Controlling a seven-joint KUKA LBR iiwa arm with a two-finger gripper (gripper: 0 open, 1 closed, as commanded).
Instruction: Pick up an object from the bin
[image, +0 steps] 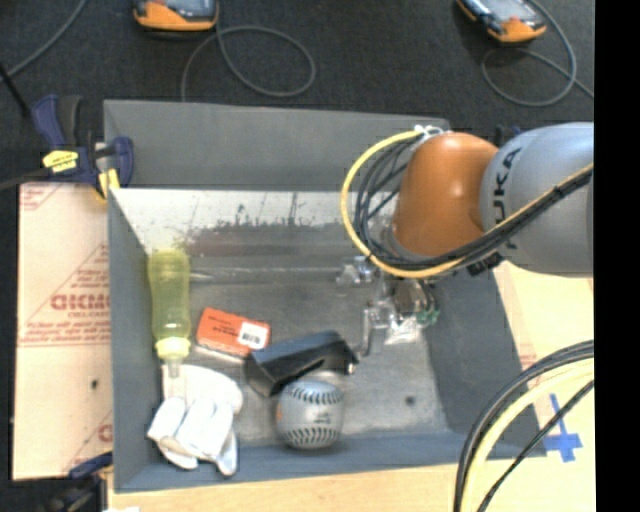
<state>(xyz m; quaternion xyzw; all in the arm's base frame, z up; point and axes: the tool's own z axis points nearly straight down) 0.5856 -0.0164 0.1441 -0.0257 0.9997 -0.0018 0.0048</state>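
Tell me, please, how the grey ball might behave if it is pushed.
Being round, the grey ball would probably roll. The black object close behind it may block it that way. Its stitched surface likely gives some grip.

Black wedge-like block (298, 362), long and matte, lies flat on the bin floor near the front wall, about mid-width. Long axis slanted: left end nearer the front, right end angled toward the back. Grey stitched ball (310, 413) sits against its front edge, touching or nearly so. Orange box (232, 332) just beside its left end. Gripper (378, 335) is just beside the right end; contact unclear.
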